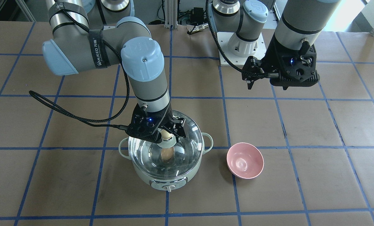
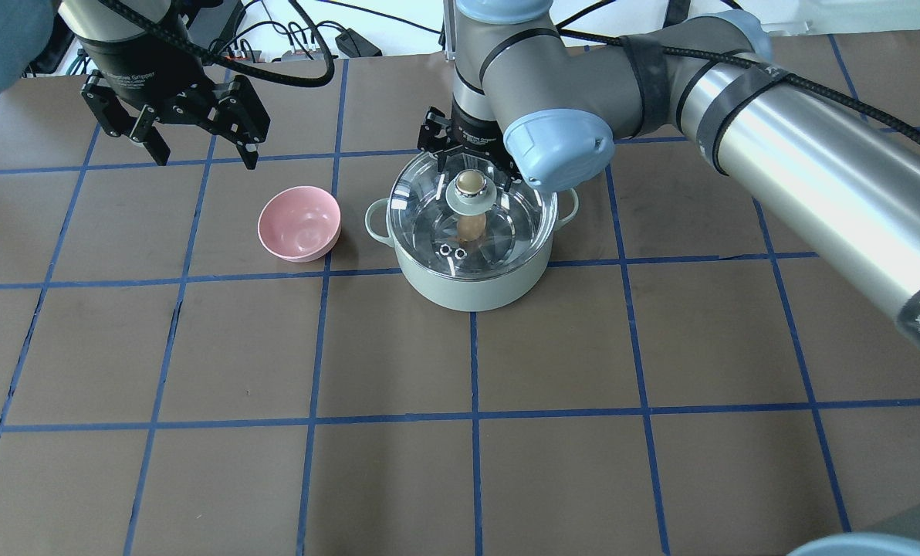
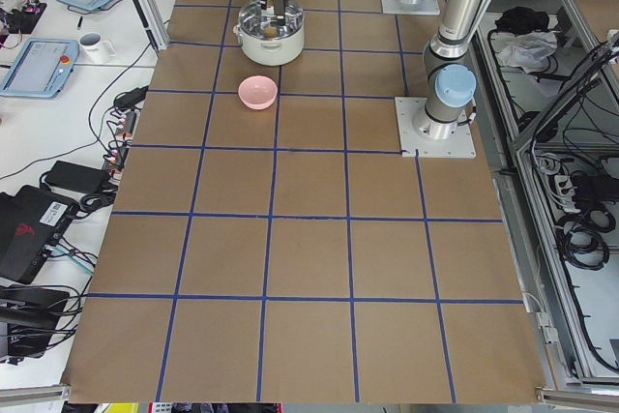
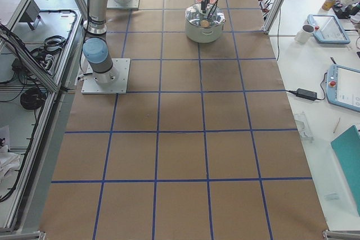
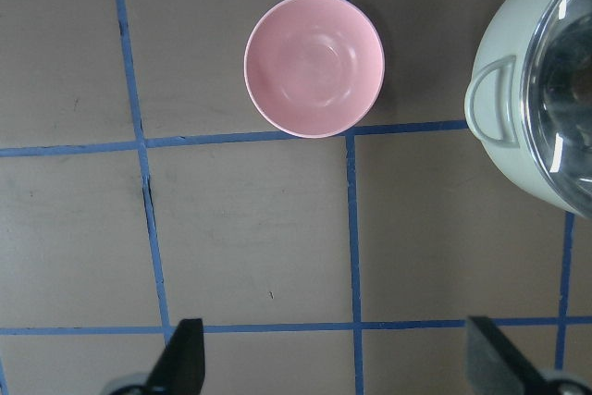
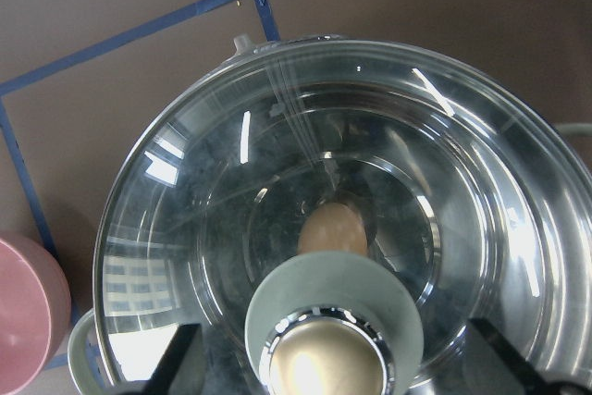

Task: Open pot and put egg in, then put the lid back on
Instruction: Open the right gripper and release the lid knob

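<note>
Lid (image 2: 506,224) sitting closed on pot (image 2: 471,289), mid-table (image 2: 197,347). Egg (image 2: 471,226) lying on steel bottom inside, showing through glass below knob (image 2: 469,183). Right gripper (image 6: 338,358) hovering over knob, fingers spread wide either side, not clamping it. Left gripper (image 5: 338,363) hanging above table, jaws apart, holding nothing, well away from pot. Pink bowl (image 2: 299,224) standing near pot, on left-arm side.

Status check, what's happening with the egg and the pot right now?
Right claw open, straddling the knob of the lid. Left claw open, off by the bowl. Egg in pot, lid on. Bowl apart from pot, no obstruction.
</note>
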Robot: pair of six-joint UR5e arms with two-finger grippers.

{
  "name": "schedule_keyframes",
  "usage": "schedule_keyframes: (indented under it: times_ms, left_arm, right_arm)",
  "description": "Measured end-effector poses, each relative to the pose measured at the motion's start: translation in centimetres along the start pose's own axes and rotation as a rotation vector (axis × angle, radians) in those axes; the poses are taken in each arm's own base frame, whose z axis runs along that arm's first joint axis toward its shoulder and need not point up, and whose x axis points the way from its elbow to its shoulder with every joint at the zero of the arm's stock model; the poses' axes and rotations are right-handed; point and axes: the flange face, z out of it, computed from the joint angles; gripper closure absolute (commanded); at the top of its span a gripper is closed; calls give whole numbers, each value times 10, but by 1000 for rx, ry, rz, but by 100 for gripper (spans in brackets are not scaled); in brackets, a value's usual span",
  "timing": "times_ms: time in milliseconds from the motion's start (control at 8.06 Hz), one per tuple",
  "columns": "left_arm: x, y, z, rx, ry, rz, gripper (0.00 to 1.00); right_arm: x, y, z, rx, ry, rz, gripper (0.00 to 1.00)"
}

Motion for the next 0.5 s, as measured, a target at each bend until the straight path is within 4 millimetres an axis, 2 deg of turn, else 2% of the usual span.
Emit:
schedule_keyframes:
  times_ms: [248,372,497]
  left_arm:
    - [0,0,0,0,0,1,0]
    - [0,0,0,0,0,1,0]
    - [0,0,0,0,1,1,0]
  right_arm:
    - [17,-10,-27,17,-7,-33,0]
    - [35,-17,-47,13,2,-57,0]
    - [62,-25,-75,6,14,-97,0]
